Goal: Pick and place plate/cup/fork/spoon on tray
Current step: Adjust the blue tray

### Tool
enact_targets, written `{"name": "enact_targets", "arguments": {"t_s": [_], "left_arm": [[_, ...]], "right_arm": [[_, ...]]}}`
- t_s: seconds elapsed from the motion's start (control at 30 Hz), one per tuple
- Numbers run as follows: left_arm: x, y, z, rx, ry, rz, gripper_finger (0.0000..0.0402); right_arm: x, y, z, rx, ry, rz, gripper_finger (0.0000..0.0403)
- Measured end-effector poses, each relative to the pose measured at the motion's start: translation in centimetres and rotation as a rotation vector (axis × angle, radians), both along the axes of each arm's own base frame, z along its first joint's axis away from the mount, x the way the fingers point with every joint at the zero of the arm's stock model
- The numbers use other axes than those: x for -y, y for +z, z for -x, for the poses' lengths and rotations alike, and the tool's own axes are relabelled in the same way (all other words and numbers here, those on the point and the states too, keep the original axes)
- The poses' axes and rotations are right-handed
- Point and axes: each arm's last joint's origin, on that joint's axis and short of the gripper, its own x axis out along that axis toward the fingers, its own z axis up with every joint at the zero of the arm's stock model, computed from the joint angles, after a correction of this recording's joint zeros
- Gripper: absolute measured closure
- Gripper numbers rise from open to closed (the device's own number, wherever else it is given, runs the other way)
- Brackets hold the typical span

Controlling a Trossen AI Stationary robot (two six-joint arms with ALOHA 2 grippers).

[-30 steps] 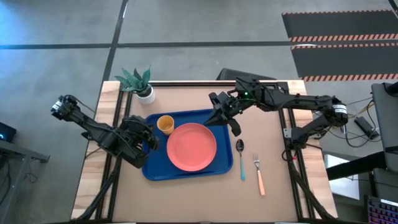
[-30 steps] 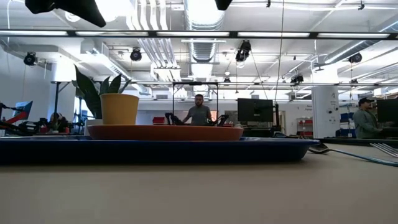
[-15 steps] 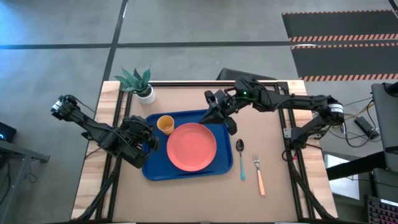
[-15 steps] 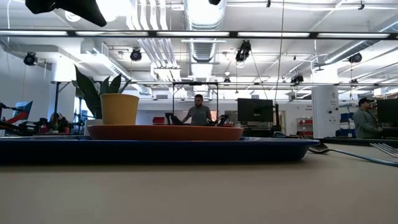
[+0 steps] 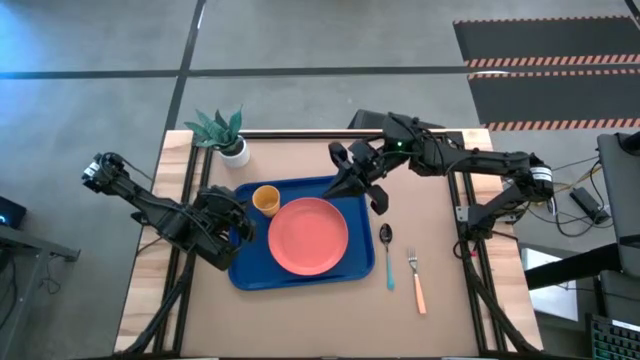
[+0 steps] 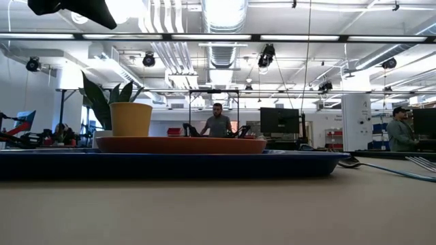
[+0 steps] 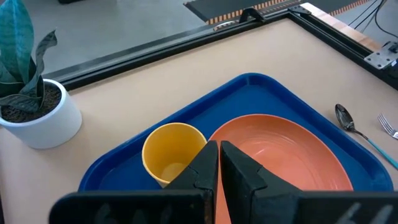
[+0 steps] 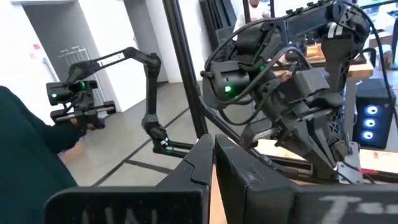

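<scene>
- The tray [image 5: 300, 272] lies on the table [image 5: 440, 300], left of the table's middle; it holds the plate [image 5: 308, 237] and the cup [image 5: 266, 200]; the fork and spoon lie off it on the bare table
- The plate sits flat in the middle of the tray; in the low view it shows as a thin coral band [image 6: 180, 144] above the blue tray rim [image 6: 170, 162]
- The cup stands upright in the far left part of the tray, just beside the plate's far left edge; whether the two touch I cannot tell; the left wrist view shows its hollow empty [image 7: 174, 152]
- The spoon [image 5: 387, 255] lies on the table just right of the tray, bowl toward the far side, blue handle toward the near side
- The fork [image 5: 415, 279] lies just right of the spoon and apart from it, tines far, pink handle near; the two run roughly parallel
- The left gripper [image 5: 240, 215] hangs over the tray's left edge, close to the cup; its wrist view shows the two dark fingers [image 7: 202, 171] pressed together with nothing between them
- The right gripper [image 5: 365, 190] hovers above the tray's far right corner, raised off the table; in its wrist view the fingers [image 8: 199, 158] meet edge to edge, holding nothing
- A potted plant [image 5: 225, 135] in a white pot stands at the table's far left corner, beyond the tray
- In the low view a person [image 6: 218, 124] stands far off in the room behind the table
</scene>
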Motion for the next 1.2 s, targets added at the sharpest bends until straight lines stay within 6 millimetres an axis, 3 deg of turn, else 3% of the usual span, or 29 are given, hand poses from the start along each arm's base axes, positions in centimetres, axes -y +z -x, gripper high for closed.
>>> {"name": "enact_targets", "arguments": {"t_s": [0.23, 0.47, 0.63, 1.03, 1.2], "left_arm": [[0.0, 0.0, 0.0, 0.002, 0.000, 0.001, 0.0402], [0.0, 0.0, 0.0, 0.004, 0.000, 0.001, 0.0402], [0.0, 0.0, 0.0, 0.005, 0.002, -0.004, 0.0402], [0.0, 0.0, 0.0, 0.005, 0.002, -0.004, 0.0402], [0.0, 0.0, 0.0, 0.004, 0.002, -0.004, 0.0402]], "right_arm": [[0.5, 2.2, 0.7, 0.017, -0.057, 0.069, 0.0394], [1.0, 4.7, 2.8, -0.153, -0.349, 0.238, 0.0394], [1.0, 6.4, 4.1, -0.218, -0.436, 0.285, 0.0387], [1.5, 7.8, 6.2, -0.380, -0.722, 0.392, 0.0280], [1.6, 7.8, 6.4, -0.405, -0.757, 0.378, 0.0257]]}}
